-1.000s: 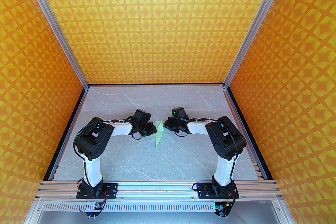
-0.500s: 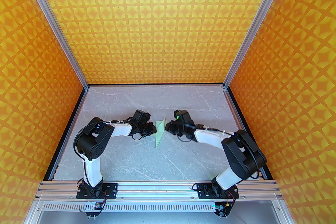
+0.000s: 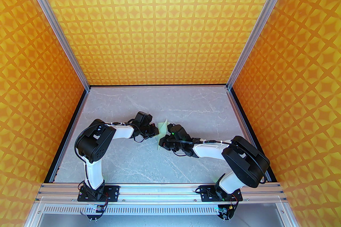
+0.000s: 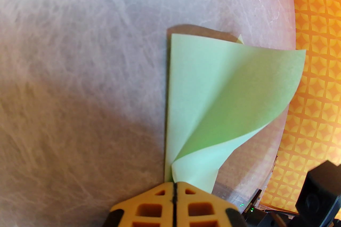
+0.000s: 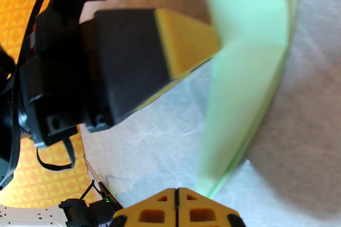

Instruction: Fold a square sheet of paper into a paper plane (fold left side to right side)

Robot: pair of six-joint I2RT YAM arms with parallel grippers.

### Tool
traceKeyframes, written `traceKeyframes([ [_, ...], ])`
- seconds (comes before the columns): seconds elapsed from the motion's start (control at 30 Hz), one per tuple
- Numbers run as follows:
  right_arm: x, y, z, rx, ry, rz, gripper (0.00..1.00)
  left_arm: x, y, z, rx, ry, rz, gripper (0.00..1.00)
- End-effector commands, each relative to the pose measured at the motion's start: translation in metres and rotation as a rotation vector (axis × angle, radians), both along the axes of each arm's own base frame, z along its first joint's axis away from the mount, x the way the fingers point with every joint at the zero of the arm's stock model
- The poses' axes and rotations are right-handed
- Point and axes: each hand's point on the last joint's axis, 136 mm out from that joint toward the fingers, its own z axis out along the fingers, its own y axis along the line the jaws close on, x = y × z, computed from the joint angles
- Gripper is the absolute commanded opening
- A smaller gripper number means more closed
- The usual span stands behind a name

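Centrally on the table (image 3: 191,111), the pale green paper plane (image 4: 202,93) lies pointing toward the near side. The left gripper (image 4: 173,184), pressed together, touches its left edge. The right gripper (image 5: 175,190), also closed, sits at its near tip.

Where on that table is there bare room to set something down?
Bare table runs along the back wall, and again at the near side, between the left arm and right arm. The middle is crowded: the left gripper and right gripper meet at the paper.
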Motion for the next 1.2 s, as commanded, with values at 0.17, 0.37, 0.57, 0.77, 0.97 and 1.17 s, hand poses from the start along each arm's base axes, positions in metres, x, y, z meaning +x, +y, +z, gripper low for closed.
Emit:
traceKeyframes([
  [0.17,-0.005,0.007,-0.015,0.001,0.041,0.006,0.06,-0.016,-0.003,-0.016,0.039,0.032,-0.015,0.08],
  [0.37,-0.006,0.007,-0.017,-0.011,0.041,0.008,0.06,-0.017,-0.004,-0.018,0.041,0.036,-0.016,0.08],
  [0.57,-0.008,0.004,-0.025,-0.038,0.05,0.013,0.06,-0.016,-0.005,-0.018,0.041,0.036,-0.018,0.08],
  [0.77,-0.008,0.003,-0.03,-0.046,0.056,0.009,0.06,-0.016,-0.006,-0.018,0.043,0.036,-0.02,0.08],
  [0.97,-0.009,0.001,-0.034,-0.052,0.062,0.007,0.06,-0.017,-0.006,-0.019,0.042,0.037,-0.021,0.08],
  [1.17,-0.011,-0.002,-0.037,-0.062,0.066,0.001,0.06,-0.017,-0.006,-0.019,0.042,0.036,-0.021,0.08],
])
